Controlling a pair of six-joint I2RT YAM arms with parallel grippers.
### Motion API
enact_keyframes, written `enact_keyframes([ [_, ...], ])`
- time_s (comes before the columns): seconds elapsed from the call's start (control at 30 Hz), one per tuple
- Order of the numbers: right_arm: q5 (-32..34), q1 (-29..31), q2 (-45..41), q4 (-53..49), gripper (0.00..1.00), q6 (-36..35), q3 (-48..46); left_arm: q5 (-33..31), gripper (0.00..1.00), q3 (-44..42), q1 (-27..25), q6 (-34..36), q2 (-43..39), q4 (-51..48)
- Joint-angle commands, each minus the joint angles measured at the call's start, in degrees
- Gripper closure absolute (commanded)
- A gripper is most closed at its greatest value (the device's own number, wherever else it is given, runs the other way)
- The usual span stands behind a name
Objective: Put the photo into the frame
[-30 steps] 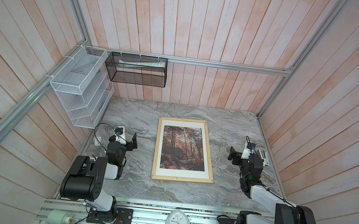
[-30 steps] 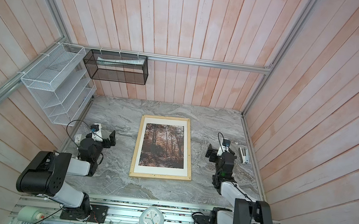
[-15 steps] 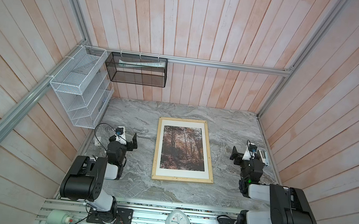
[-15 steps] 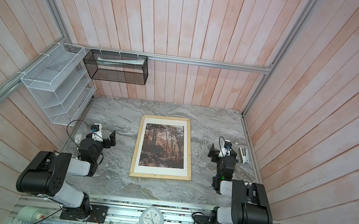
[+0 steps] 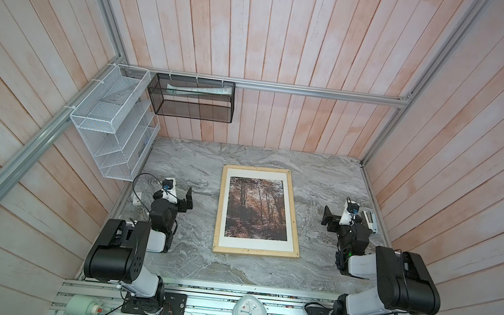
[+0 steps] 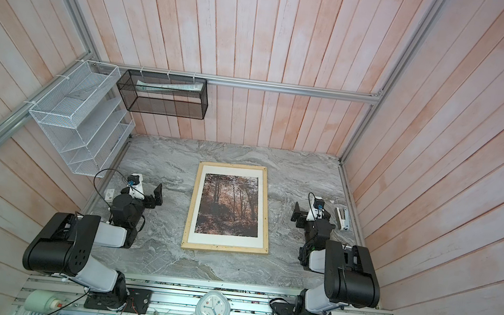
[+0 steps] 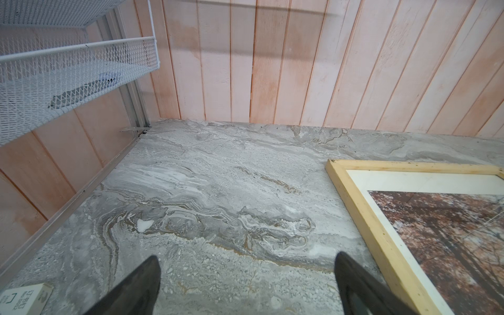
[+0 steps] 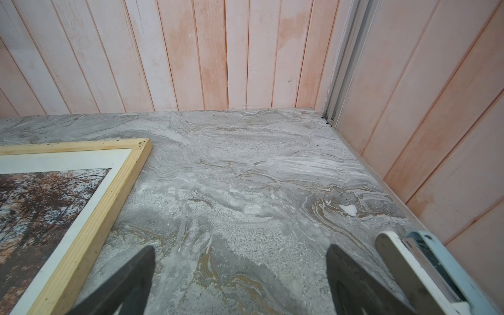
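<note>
Right arm (image 5: 405, 282) has folded back; one photo (image 5: 257, 209) lies in one frame (image 5: 255, 251).

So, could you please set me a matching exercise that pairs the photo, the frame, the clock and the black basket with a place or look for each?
Things:
1. photo
2. frame
3. clock
4. basket

Descriptions:
A. pale wood, lying flat
B. black mesh, hanging at the back
C. autumn trees inside a white border
D. white, at the very front

Pairs: 1-C, 2-A, 3-D, 4-B
</note>
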Motion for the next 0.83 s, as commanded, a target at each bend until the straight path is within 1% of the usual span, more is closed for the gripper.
enact_keyframes([
  [0.0, -0.9, -0.3, -0.7, -0.4, 0.02, 0.1, 0.9, -0.5, 0.00, 0.8, -0.4, 0.9, 0.2, 0.1],
  [0.23, -0.9, -0.3, -0.8, -0.6, 0.02, 0.0, 1.0, -1.5, 0.00, 0.8, -0.9, 1.2, 0.2, 0.2],
  [0.8, -0.9, -0.3, -0.8, -0.5, 0.02, 0.1, 1.0, -1.6, 0.00, 0.8, -1.0, 1.2, 0.2, 0.3],
])
